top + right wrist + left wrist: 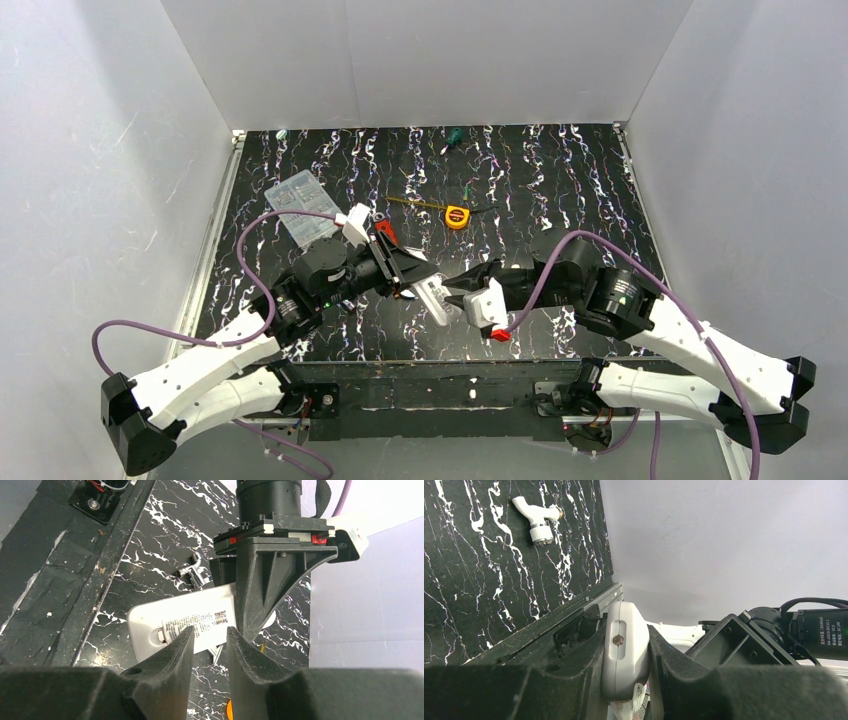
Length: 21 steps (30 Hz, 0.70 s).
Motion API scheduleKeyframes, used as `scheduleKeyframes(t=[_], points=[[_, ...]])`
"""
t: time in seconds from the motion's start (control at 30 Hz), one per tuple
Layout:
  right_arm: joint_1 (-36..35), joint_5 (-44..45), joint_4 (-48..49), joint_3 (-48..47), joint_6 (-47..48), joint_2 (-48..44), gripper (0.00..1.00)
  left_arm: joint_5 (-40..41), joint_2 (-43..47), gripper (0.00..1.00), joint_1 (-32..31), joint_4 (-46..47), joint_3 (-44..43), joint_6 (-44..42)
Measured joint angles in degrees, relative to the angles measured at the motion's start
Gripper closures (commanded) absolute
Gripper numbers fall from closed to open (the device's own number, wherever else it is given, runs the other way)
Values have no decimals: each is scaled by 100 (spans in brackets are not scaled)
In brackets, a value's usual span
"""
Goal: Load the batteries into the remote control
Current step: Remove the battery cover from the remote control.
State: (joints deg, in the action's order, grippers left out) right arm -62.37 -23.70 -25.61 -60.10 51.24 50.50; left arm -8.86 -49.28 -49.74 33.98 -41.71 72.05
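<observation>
The remote control (pixel 437 301) is a slim white bar held above the table's near middle, with my left gripper (pixel 424 286) shut on it. In the left wrist view the remote control (pixel 624 647) stands on edge, pinched between both black fingers of my left gripper (pixel 626 667). My right gripper (pixel 463 291) faces it from the right, open, with nothing between its fingers. In the right wrist view my right gripper (pixel 210 632) has its tips just in front of the remote control (pixel 150 622), on the side with the printed label. The batteries are out of view.
A clear plastic box (pixel 300 205) lies at the back left and a yellow tape measure (pixel 457 216) behind the grippers. A white tap-shaped piece (pixel 536 517) and silver metal pieces (pixel 192 572) lie on the black marbled table (pixel 560 180). White walls enclose three sides.
</observation>
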Motion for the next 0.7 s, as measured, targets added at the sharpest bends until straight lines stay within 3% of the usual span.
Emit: scheduleKeyframes(t=[0.2,0.7], points=[[0,-175,-221,-2,-15,-111,56,0,0,100,0,0,0,-2],[0,-363,-472,-2,-48,-11,57,-83,-24,100,0,109,0,0]])
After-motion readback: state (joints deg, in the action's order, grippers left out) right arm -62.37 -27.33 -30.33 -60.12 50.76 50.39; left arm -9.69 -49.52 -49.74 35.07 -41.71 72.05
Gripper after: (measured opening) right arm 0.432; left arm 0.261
